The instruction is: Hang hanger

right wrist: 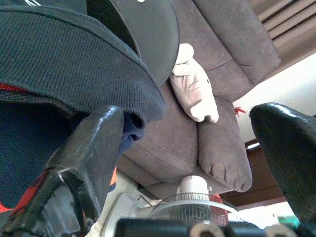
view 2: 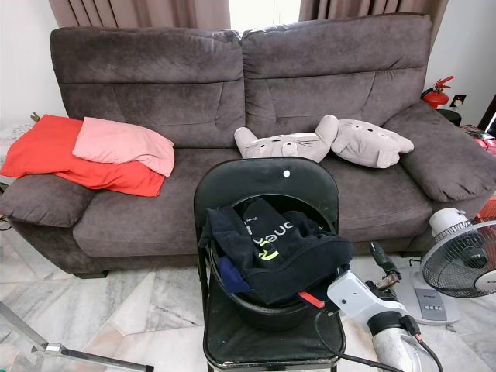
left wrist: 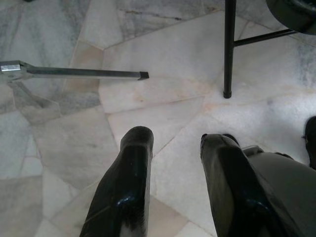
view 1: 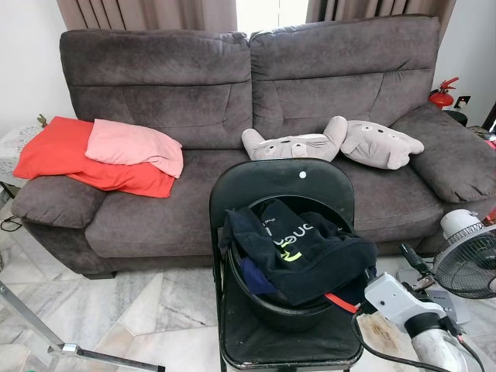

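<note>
1. Left eye view: a marble tile floor [view 1: 139,310] runs up to a dark grey sofa [view 1: 232,101] that fills the back of the room, with curtains [view 1: 147,12] above it.
2. On the sofa lie a red cloth [view 1: 62,151] with a pink cloth [view 1: 132,147] on top, and two grey plush pillows [view 1: 333,143].
3. A black folding chair [view 1: 279,186] stands before the sofa; on its seat sits a black bucket [view 1: 279,310] heaped with dark clothes [view 1: 302,248].
4. The right hand [right wrist: 187,163] is just beside the bucket's near right edge, its fingers spread wide apart with nothing between them; one finger [right wrist: 94,143] is close under the hem of the dark clothes.
5. A red strip [view 1: 341,302], which may be part of the hanger, shows from under the clothes just ahead of the right hand; I cannot tell for sure.
6. Beyond the right hand stands a white fan [view 1: 469,260], near the sofa's arm, leaving a narrow gap on that side.
7. The left hand [left wrist: 173,148] hangs well above the floor, fingers apart and empty.
8. Ahead of the left hand lie a metal bar [left wrist: 74,73] and a chair leg [left wrist: 228,49], with open floor between them.
</note>
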{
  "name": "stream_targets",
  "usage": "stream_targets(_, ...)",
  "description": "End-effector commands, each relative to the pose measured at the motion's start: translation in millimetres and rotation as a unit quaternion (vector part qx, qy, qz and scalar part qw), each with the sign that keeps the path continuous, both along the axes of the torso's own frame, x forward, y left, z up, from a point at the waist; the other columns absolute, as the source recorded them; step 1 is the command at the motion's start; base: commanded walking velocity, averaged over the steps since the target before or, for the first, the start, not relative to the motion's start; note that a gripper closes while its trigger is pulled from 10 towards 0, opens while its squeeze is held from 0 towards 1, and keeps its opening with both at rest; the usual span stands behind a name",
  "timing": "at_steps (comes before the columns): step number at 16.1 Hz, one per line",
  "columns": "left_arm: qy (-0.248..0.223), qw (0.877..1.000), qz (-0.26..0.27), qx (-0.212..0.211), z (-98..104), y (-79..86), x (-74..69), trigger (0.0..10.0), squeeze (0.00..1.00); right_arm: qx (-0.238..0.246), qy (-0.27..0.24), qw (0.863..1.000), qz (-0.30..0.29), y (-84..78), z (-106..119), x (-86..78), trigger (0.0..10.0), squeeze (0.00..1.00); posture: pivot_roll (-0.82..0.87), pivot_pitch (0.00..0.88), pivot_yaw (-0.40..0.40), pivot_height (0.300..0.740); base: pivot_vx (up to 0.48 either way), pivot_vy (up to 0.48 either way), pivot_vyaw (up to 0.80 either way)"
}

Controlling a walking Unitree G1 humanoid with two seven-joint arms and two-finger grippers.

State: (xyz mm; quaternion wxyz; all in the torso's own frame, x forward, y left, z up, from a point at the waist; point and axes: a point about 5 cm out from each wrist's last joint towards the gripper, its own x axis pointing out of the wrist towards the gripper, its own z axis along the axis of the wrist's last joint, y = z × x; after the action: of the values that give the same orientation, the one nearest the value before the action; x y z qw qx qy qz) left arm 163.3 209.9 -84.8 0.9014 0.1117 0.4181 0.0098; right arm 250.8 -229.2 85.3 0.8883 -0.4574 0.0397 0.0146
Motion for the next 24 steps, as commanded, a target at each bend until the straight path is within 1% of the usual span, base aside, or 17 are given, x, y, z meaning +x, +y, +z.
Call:
stream_targets(1, 0.014, 1.0, 0.001, -0.002, -2, 2.5, -4.7, 10.0, 0.0, 0.002, 0.004, 1.0, 0.006, 0.4, -2, 1.5, 10.0, 0.0, -0.08, 0.036, 0.056, 0.74, 0.0, 0.0, 0.0)
stream_targets(2, 0.015, 1.0, 0.001, -0.003, -2, 2.4, -4.8, 10.0, 0.0, 0.0, 0.003, 1.0, 0.007, 0.3, -1, 3.1, 10.0, 0.0, -0.08, 0.036, 0.056, 0.74, 0.0, 0.0, 0.0)
stream_targets(4, 0.017, 1.0, -0.001, -0.004, -2, 2.3, -4.9, 10.0, 0.0, -0.003, 0.012, 1.0, -0.015, -3.5, -2, 5.5, 10.0, 0.0, -0.08, 0.035, 0.055, 0.74, 0.0, 0.0, 0.0)
stream_targets(9, 0.022, 1.0, -0.003, -0.002, -3, 2.6, -5.2, 10.0, 0.0, 0.008, 0.019, 1.0, -0.02, -2.1, -7, -0.1, 10.0, 0.0, -0.08, 0.039, 0.058, 0.74, 0.0, 0.0, 0.0)
stream_targets(14, 0.026, 1.0, -0.005, -0.006, -3, 1.8, -5.6, 10.0, 0.0, 0.005, 0.029, 0.999, -0.033, -6.2, -9, 0.4, 10.0, 0.0, -0.08, 0.037, 0.054, 0.74, 0.0, 0.0, 0.0)
stream_targets(20, 0.027, 1.0, -0.004, -0.005, -3, 1.8, -5.6, 10.0, 0.0, 0.003, 0.022, 0.999, -0.027, -6.9, -4, 10.7, 10.0, 0.0, -0.08, 0.036, 0.054, 0.74, 0.0, 0.0, 0.0)
stream_targets(24, 0.028, 1.0, -0.006, -0.005, -3, 2.0, -5.6, 10.0, 0.0, 0.007, 0.015, 1.0, -0.008, -0.9, -1, 16.0, 10.0, 0.0, -0.08, 0.037, 0.055, 0.74, 0.0, 0.0, 0.0)
